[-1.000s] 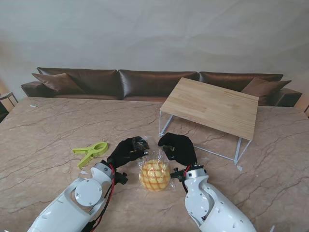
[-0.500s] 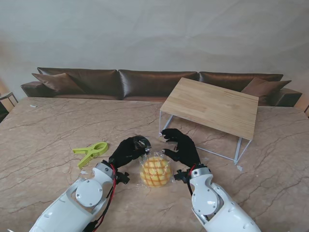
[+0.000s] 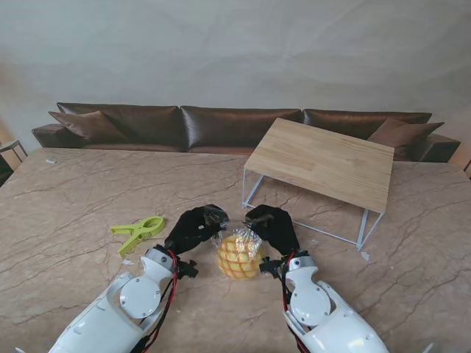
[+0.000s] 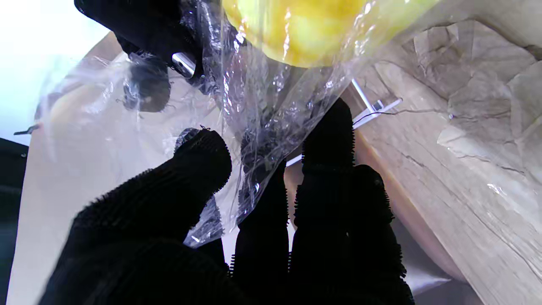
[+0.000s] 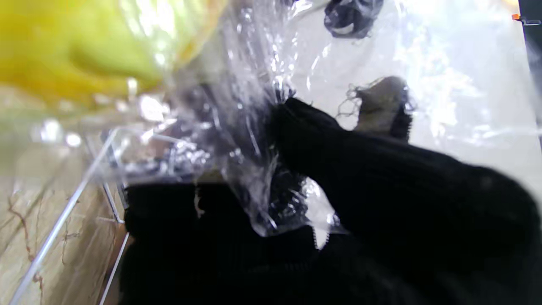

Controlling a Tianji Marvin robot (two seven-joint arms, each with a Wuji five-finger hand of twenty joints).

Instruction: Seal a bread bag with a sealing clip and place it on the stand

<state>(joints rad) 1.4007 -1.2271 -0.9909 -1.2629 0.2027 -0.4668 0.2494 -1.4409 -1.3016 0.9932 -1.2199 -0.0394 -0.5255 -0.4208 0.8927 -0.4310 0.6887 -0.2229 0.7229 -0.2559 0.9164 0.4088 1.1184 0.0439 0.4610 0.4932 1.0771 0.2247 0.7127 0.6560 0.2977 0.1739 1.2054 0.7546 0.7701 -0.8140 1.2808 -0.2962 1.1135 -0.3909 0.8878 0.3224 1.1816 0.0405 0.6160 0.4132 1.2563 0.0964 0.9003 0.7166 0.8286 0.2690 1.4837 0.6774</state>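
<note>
Pinched at its neck by left hand (image 3: 197, 228) & right hand (image 3: 271, 226), bag (image 3: 237, 256) is held btwn them near table centre. Clip (image 3: 138, 230) lies unused to the left; sealing & stand (image 3: 324, 163) placement not yet done.

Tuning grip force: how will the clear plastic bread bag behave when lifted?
The clear plastic bread bag probably stays floppy: its film crumples between both hands' fingers. Glossy film looks slippery. The round yellow bun likely sags and swings.

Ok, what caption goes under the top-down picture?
Both black hands, left hand and right hand, pinch the bread bag.
</note>
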